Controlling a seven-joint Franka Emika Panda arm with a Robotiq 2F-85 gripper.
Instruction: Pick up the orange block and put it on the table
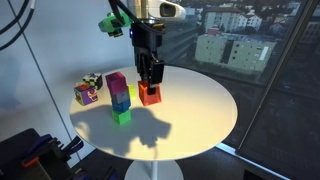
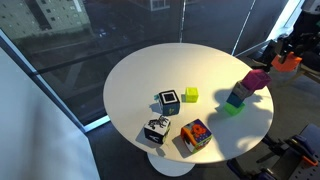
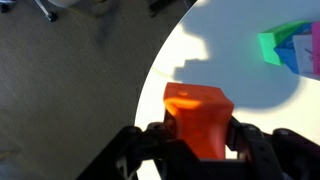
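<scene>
Wrist view is showing the gripper (image 3: 197, 142) pinching the orange block (image 3: 197, 112) between its fingers, hanging near the rim of the table (image 3: 262, 100); the carrying step is seemingly underway; next comes lowering onto bare tabletop beside the cube stack (image 1: 119, 94), then spreading the fingers.

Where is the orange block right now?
In the wrist view, the orange block is clamped between the fingers, near the table edge, beside the coloured block stack.
</scene>
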